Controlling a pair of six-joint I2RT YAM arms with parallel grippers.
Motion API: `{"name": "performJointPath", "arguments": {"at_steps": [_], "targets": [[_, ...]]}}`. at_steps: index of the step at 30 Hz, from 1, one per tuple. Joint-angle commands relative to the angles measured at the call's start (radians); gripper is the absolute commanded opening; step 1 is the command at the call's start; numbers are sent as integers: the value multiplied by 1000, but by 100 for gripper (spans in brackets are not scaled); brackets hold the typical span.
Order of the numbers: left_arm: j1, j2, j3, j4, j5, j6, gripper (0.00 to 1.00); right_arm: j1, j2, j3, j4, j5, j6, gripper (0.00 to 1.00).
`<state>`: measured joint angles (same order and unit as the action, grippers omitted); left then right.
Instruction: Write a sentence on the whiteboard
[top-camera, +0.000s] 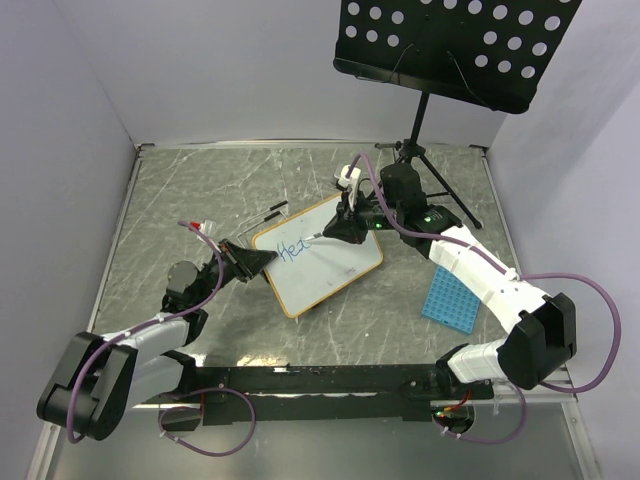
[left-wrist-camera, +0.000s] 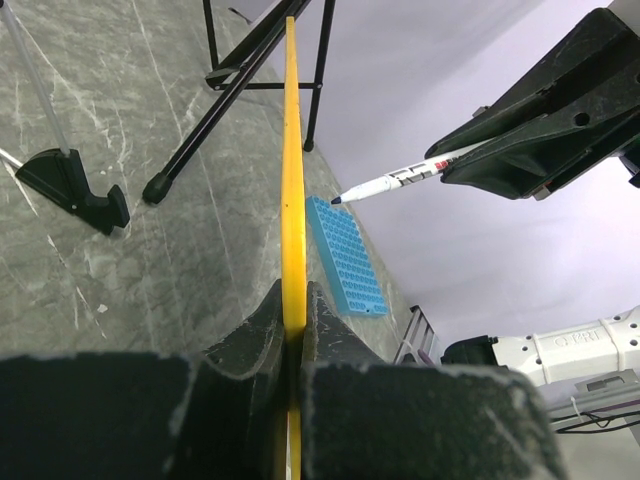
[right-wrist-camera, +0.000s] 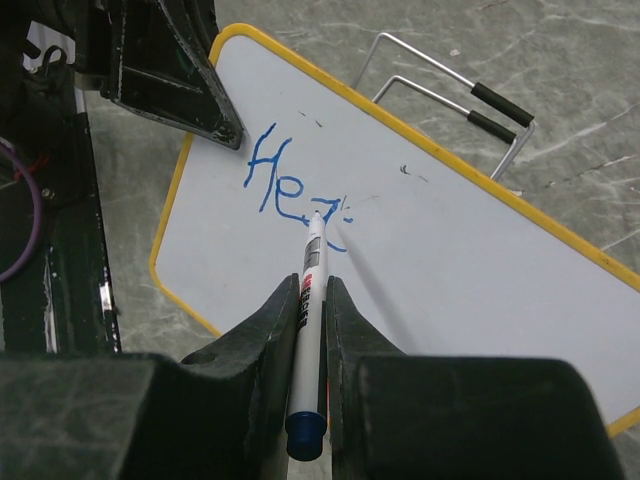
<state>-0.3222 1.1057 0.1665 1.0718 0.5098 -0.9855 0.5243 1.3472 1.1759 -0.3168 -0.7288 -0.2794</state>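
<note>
Whiteboard (top-camera: 318, 258) is being held slantwise above the middle of the grey table (top-camera: 180, 200), between the two arms. The left gripper (left-wrist-camera: 293, 300) is pinching its yellow-orange frame at the left corner, and the jaws are pressing tight on the thin edge. The right gripper (right-wrist-camera: 312, 287) is squeezing a white marker (right-wrist-camera: 315, 245) whose tip is hovering over the board just after the blue letters. The sentence (right-wrist-camera: 285, 185) is showing only "He" and one further stroke, near the board's left end. A blue grid tray (top-camera: 453, 300) is resting to the right, well apart from the board.
</note>
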Motion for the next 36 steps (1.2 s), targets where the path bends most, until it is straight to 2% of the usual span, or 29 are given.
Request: {"name": "performJointPath", "arguments": {"at_steps": [1,36], "targets": [[2,-40,11,131,3,-21,1,-6,-26,7,33,-23,-14,0],[2,-17,16,175,18,-44,1,-3,40,62,36,66,-4,0]]}}
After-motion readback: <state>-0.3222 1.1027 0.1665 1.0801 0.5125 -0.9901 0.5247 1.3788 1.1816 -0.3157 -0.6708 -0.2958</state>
